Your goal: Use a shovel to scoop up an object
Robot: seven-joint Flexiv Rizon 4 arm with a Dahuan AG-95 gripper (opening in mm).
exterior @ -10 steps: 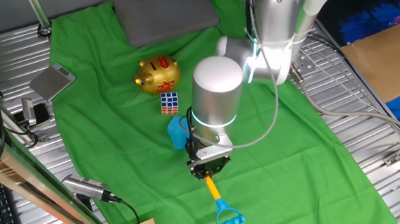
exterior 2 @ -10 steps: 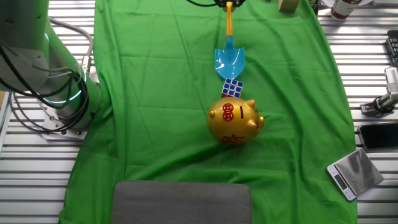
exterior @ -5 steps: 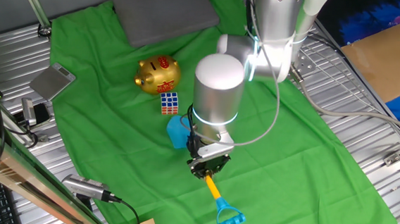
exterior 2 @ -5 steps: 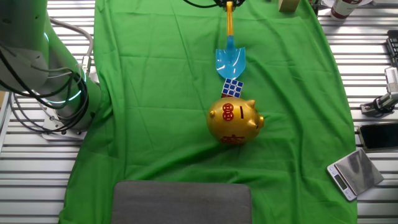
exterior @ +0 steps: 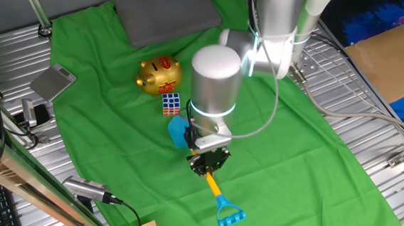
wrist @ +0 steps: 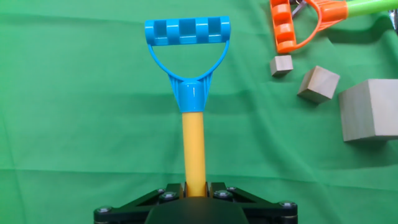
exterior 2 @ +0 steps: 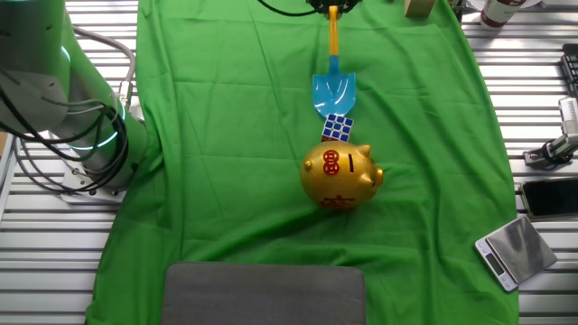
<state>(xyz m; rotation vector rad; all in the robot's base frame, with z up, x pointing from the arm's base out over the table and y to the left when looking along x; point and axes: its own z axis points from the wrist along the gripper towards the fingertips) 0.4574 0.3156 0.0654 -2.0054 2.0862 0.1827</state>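
The claw point(exterior: 208, 163) is clenching the yellow shaft of the shovel point(exterior: 214, 188), with the shaft sitting squarely between its jaws in the hand view and the blue D-shaped end pointing away from the arm. The light blue blade point(exterior 2: 333, 92) is lying on the green cloth point(exterior 2: 226, 135), its tip touching or just short of the multicoloured cube point(exterior 2: 338, 127); I cannot tell which. The cube is resting against the gold piggy bank point(exterior 2: 340, 177). Wooden blocks point(wrist: 367, 109) and an orange handle point(wrist: 292, 25) are lying to the right of the shovel's handle in the hand view.
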